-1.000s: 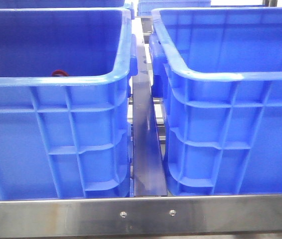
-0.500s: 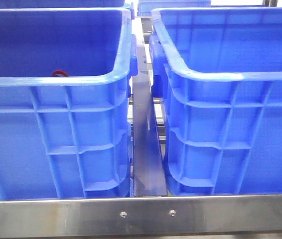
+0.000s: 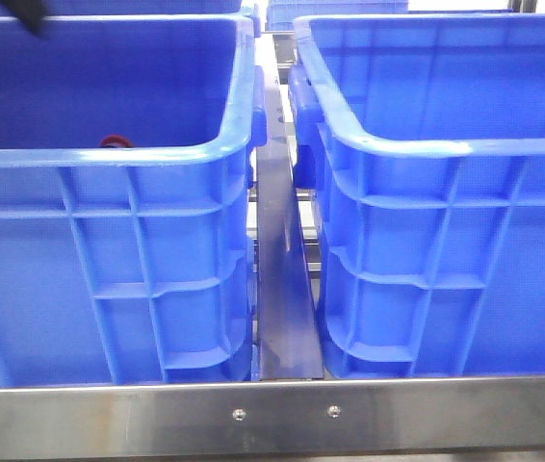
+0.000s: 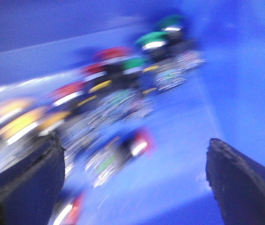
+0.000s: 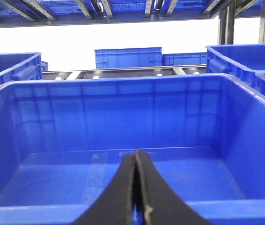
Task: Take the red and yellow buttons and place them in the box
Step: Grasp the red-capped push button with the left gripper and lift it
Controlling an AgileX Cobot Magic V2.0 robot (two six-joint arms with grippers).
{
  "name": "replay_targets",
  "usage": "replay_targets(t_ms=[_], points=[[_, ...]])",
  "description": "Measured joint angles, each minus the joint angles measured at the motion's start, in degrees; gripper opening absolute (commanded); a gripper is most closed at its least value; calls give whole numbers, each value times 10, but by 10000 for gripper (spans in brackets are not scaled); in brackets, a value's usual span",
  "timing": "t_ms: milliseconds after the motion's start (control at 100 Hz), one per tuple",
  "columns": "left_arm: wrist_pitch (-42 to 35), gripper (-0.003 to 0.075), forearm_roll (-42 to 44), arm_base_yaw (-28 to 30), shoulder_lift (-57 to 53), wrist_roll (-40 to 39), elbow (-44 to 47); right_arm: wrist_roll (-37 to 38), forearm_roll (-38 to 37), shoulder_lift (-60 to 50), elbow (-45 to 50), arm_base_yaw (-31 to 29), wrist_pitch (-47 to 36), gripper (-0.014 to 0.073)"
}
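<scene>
Two blue crates stand side by side on the steel table: the left crate holds the parts, and the right crate shows a bare floor in the right wrist view, so it is probably the box to fill.

In the front view only a sliver of a red button peeks over the near rim of the left crate. The left wrist view is badly smeared, but it shows a heap of buttons on the crate floor: red, yellow and green caps mixed together, with one red-tipped piece lying nearer than the rest. Which of them touch one another cannot be told through the blur.

The left tool is moving in above the left crate with its fingers wide apart and nothing between them. The right tool sits closed and empty, facing the right crate.

The step in hand looks like the approach for a first pick. The next move calls for settling over a single red or yellow cap, avoiding the green ones, and closing on it cleanly.
</scene>
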Motion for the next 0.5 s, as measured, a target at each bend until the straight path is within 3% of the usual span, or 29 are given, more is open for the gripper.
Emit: replay_targets(t_ms=[240,500], points=[[-6,575,8,-13,126,0,-75,0,0,0,0,0,0,-105],[-11,575,28,-13,186,-4,-93,0,0,0,0,0,0,-105]])
